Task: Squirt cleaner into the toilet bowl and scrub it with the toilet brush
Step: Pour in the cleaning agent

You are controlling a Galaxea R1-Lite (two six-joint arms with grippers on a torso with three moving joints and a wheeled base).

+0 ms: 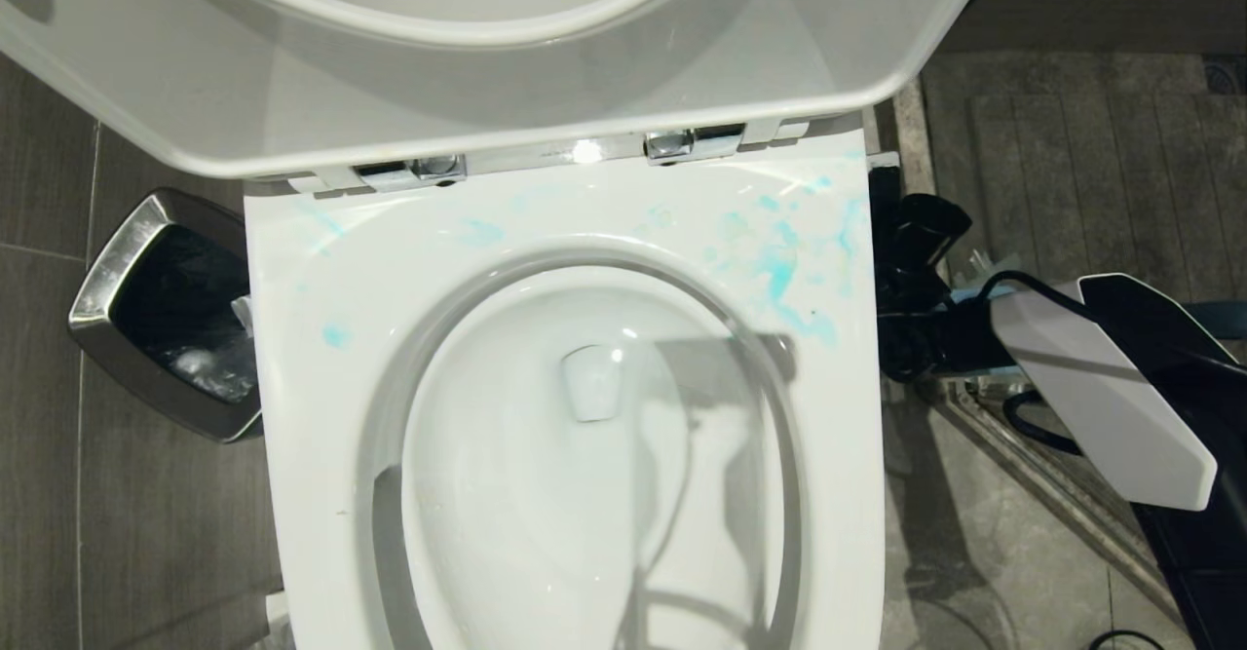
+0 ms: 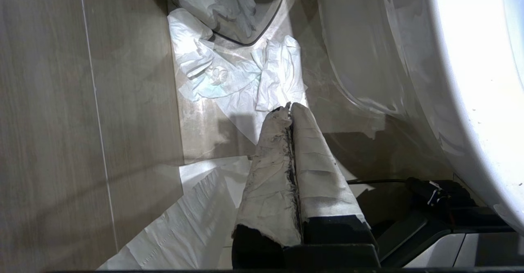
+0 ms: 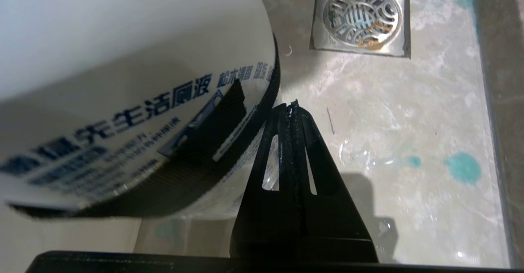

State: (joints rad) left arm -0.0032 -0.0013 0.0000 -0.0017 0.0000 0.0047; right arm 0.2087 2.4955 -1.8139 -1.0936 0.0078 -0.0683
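The white toilet bowl point(image 1: 507, 494) fills the head view, its lid raised, with teal-blue smears point(image 1: 779, 280) on the back right of the rim. The cleaner point(image 3: 143, 101), a white bottle with blue lettering on its label, stands very close in the right wrist view; its cap is out of frame. My right gripper point(image 3: 291, 107) is shut and empty just beside the bottle, low over the floor to the right of the toilet. The right arm point(image 1: 1091, 387) reaches in from the right. My left gripper point(image 2: 288, 109) is shut, holds nothing, and hangs left of the toilet. The toilet brush is out of view.
A steel waste bin point(image 1: 117, 270) with a black liner stands left of the toilet. White tissue point(image 2: 229, 72) lies on the floor below the left gripper. A steel floor drain point(image 3: 360, 17) and teal spots point(image 3: 462, 167) mark the floor by the right gripper.
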